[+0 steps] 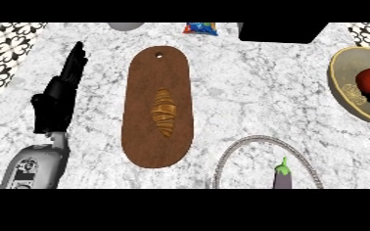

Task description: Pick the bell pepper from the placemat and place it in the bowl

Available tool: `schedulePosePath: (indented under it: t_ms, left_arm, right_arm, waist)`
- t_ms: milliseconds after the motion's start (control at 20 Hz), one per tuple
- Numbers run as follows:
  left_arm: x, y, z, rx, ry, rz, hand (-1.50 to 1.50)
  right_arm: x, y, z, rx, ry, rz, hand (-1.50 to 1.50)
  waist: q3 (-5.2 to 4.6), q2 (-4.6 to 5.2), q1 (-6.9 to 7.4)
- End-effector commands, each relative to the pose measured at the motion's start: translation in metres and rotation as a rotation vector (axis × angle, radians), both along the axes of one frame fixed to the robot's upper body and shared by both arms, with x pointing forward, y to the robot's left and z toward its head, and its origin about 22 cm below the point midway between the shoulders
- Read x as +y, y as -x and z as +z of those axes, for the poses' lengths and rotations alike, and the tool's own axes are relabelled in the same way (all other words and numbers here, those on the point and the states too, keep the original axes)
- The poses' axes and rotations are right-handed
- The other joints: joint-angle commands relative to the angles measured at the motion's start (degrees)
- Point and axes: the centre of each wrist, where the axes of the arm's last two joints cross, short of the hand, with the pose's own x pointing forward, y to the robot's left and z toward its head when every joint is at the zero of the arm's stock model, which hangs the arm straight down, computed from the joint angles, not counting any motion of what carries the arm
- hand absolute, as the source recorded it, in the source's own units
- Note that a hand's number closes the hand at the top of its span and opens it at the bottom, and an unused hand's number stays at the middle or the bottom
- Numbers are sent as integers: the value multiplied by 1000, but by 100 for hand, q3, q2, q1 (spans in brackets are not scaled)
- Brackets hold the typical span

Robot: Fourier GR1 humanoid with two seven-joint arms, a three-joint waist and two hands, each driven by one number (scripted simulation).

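Left hand [56,98]: black, fingers straight, spread, at left edge
Red bell pepper [363,82]: in the olive round bowl [339,85], far right
Purple eggplant [283,177]: on round grey-rimmed placemat [260,137]
Golden croissant [165,112]: on long brown wooden board [145,88]

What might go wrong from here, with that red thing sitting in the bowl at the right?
The bowl is cut by the view's right edge and the red thing in it shows only partly, so whether it sits safely inside is hard to check. The right hand barely shows at the right edge; moving toward the lower edge it might nudge the eggplant on the round mat. The left hand rests open at left.
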Motion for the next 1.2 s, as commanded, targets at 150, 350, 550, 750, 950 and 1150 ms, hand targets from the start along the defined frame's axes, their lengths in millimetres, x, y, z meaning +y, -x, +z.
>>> schedulePosePath:
  t_ms: [150, 350, 550, 750, 950, 1150]
  left_arm:
    - [2, -5, 9, -18, -13, -15, 0]
    - [0, -10, 13, -17, -5, -8, 0]
    - [-2, -6, 3, -7, 8, -6, 0]
    - [-8, 1, 5, -14, -7, -13, 0]
    - [-9, -5, 15, -26, 1, -30, 0]
    - [-4, -1, 7, -6, 6, 0, 0]
  right_arm:
    - [-4, -11, -24, 157, -131, -5, -150]
    - [-5, -16, -21, 156, -239, 79, -150]
    - [4, -17, -35, 96, -324, 176, -150]
    - [-10, -19, -13, 40, -402, 164, -150]
    - [-36, -9, 9, 9, -489, 139, -150]
    - [-66, 19, 15, 30, -559, 181, -150]
  waist:
    - [13, 53, 121]
    - [26, 85, 137]
    - [27, 72, 93]
    - [24, 52, 113]
    - [26, 63, 60]
    - [26, 46, -15]
